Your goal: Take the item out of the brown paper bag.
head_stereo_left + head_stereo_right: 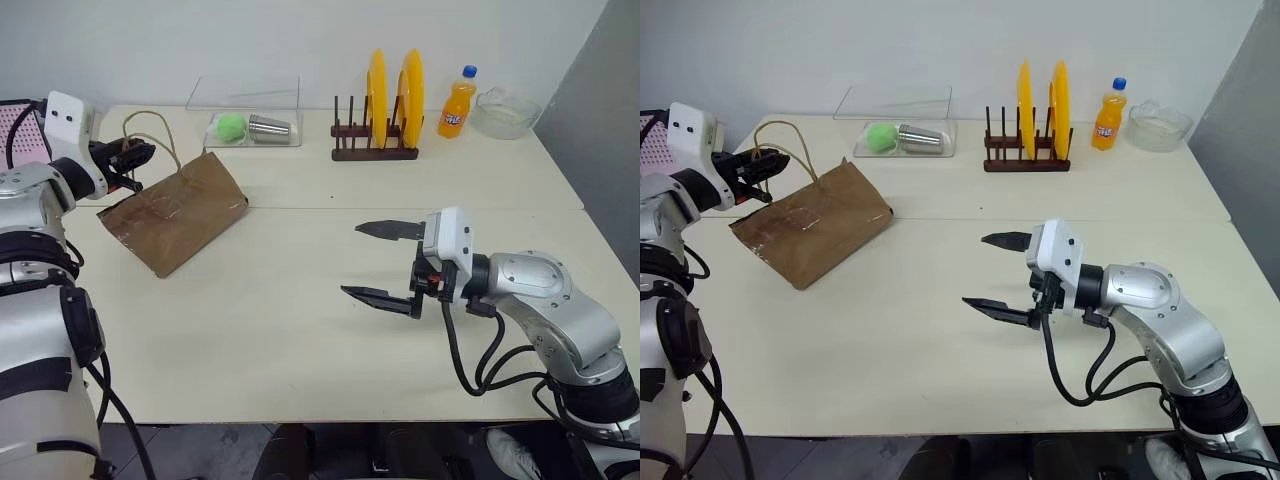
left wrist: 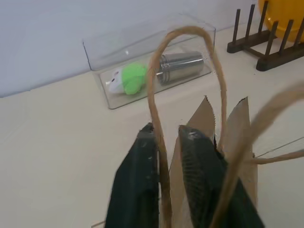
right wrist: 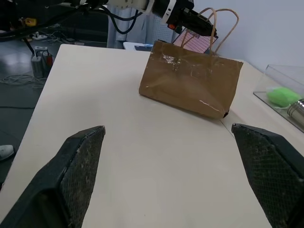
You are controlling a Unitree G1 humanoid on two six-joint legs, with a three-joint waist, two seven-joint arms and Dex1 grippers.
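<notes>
Your brown paper bag [image 1: 175, 212] sits on the left part of the table [image 1: 300, 330], tilted, with its mouth and two loop handles [image 1: 150, 130] toward your left arm. Whatever is inside it is hidden, so you cannot tell where the item lies. Your left gripper [image 1: 135, 160] is at the bag's top edge, its two black fingers [image 2: 137, 185] closing around one of the handle loops, as your left wrist view shows close up.

Your right gripper [image 1: 385, 262] hangs over the bare middle of the table, well apart from the bag, its fingers spread wide with nothing between them, pointing toward the bag.

Behind the bag, along the far edge, you have a clear box [image 1: 250, 112] holding a green ball [image 1: 232, 126] and a metal cup [image 1: 269, 128], then a plate rack [image 1: 375, 150] with two yellow plates [image 1: 410, 95], an orange soda bottle [image 1: 457, 105] and a glass bowl [image 1: 506, 112].
</notes>
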